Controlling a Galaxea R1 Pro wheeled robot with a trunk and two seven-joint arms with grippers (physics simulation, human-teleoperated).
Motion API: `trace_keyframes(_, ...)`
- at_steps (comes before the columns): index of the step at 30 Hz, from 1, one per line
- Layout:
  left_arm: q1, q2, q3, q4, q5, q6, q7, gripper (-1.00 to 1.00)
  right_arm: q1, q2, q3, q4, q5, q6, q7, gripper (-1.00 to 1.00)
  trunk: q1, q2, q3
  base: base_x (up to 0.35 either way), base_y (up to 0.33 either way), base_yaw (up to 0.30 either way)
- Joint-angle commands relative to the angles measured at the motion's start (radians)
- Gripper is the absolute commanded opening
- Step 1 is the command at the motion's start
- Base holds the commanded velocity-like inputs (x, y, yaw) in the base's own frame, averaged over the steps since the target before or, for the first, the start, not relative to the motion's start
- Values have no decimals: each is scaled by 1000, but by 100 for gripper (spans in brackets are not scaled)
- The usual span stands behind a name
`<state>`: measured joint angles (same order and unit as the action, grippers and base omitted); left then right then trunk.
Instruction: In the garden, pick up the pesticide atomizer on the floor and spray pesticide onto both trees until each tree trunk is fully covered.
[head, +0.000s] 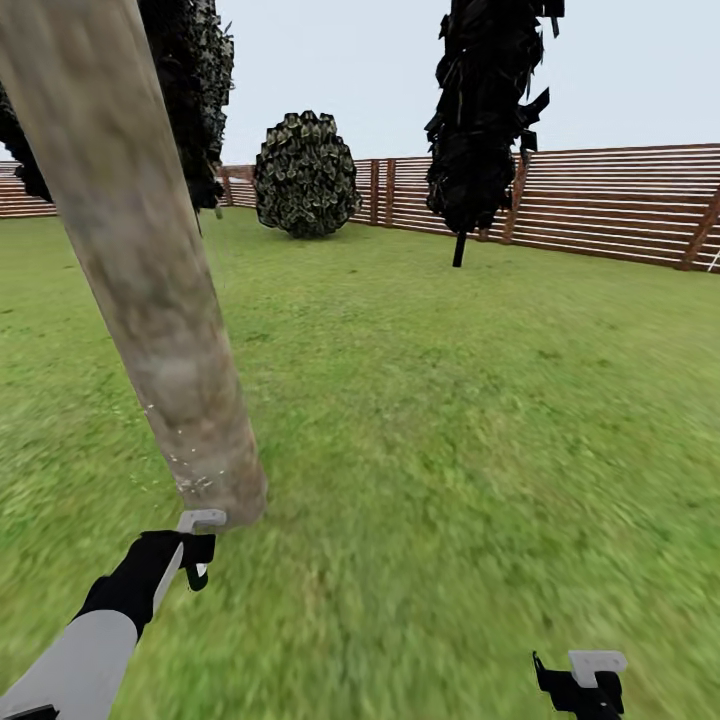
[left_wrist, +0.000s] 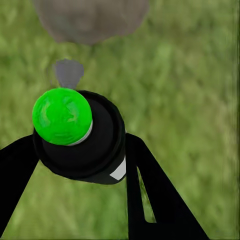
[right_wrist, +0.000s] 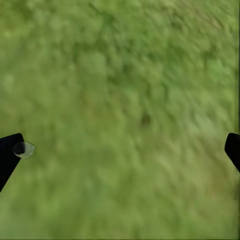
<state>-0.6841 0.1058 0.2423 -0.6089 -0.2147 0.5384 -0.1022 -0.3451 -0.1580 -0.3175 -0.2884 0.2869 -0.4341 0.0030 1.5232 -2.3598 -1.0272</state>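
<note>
Pesticide atomizer (left_wrist: 80, 137) clamped in the left gripper (left_wrist: 80, 165), green cap (left_wrist: 62, 116) facing the wrist camera, long axis running straight away along the fingers toward the grass beside the base of the near tree trunk (left_wrist: 90, 17). Black fingers (left_wrist: 150, 190) pressed against both flanks of the black bottle, closed on it. A small grey puff (left_wrist: 68, 72) hanging between the bottle and the trunk.

From the head camera: left gripper (head: 197, 548) at about 7 o'clock in the view, just beside the foot of the trunk (head: 130, 240), its tip overlapping it. Bottle itself too small to make out there. Trunk leaning up toward 11 o'clock, pale grey-beige with brownish mottling, fine pale specks (head: 185, 470) scattered near its base.

Right gripper (head: 585, 685) low at 5 o'clock, well apart from the trunk, above bare lawn (head: 450, 420). In its wrist view, black fingers (right_wrist: 9, 152) far apart at opposite edges, spread wide, holding nothing, blurry grass (right_wrist: 120, 120) between them.

Farther out: second tree (head: 488, 110) with dark jagged foliage at 1 o'clock, thin dark stem into the grass. Round bush (head: 305, 175) at 12 o'clock. Brown slatted fence (head: 620, 205) across the back from 10 to 3 o'clock. Open grass between the robot and the second tree.
</note>
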Motion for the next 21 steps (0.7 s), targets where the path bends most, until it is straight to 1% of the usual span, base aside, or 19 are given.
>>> trace_keyframes(1,0,0,0,0,0,0,-1,-100,0,0,0,0,0,0,0,100,0,0,0,192,-232,1)
trace_keyframes(4,0,0,0,1,0,0,-1,-100,0,0,0,0,0,0,0,100,0,0,0,184,-232,2)
trace_keyframes(6,0,0,0,2,-1,0,-1,-100,0,0,0,0,0,0,0,100,0,0,0,150,-241,129)
trace_keyframes(14,0,6,2,1,-3,0,0,-100,0,0,0,0,0,0,0,100,0,0,0,143,-245,261)
trace_keyframes(21,0,8,-3,9,-6,0,44,-100,0,0,0,0,0,0,0,100,0,0,0,145,-245,277)
